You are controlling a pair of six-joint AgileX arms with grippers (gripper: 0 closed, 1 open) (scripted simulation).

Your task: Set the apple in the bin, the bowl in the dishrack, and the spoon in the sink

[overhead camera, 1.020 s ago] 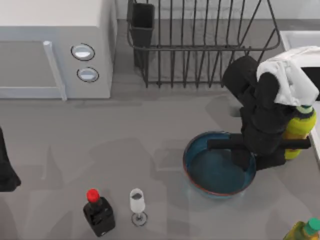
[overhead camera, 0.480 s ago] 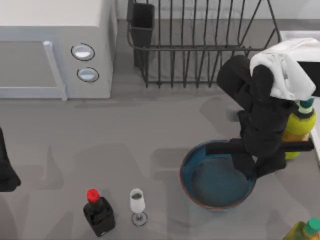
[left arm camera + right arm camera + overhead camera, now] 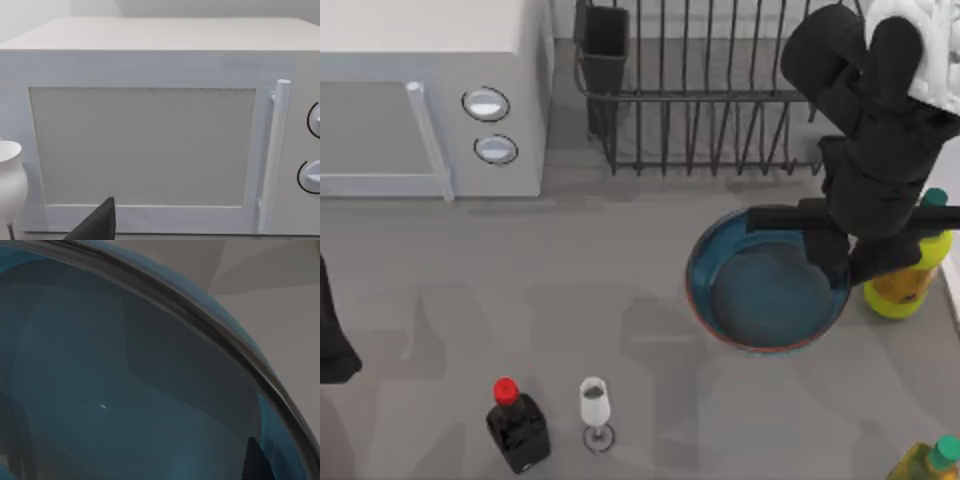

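Carrying the bowl (image 3: 767, 290) by its right rim, the right tool (image 3: 840, 262) is clamped on it and has lifted it off the desk (image 3: 570, 270) and swung it farther, toward the dishrack (image 3: 720, 90), compared with a moment ago. It now hangs just short of the rack's near edge, so the drop-in looks close. The left arm (image 3: 332, 330) sits parked at the left edge; its tool's state cannot be told.

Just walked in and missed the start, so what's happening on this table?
The right gripper has the teal bowl by its rim, near the front of the black dishrack where it belongs. The left arm sits parked at the table's left edge, facing the white microwave.
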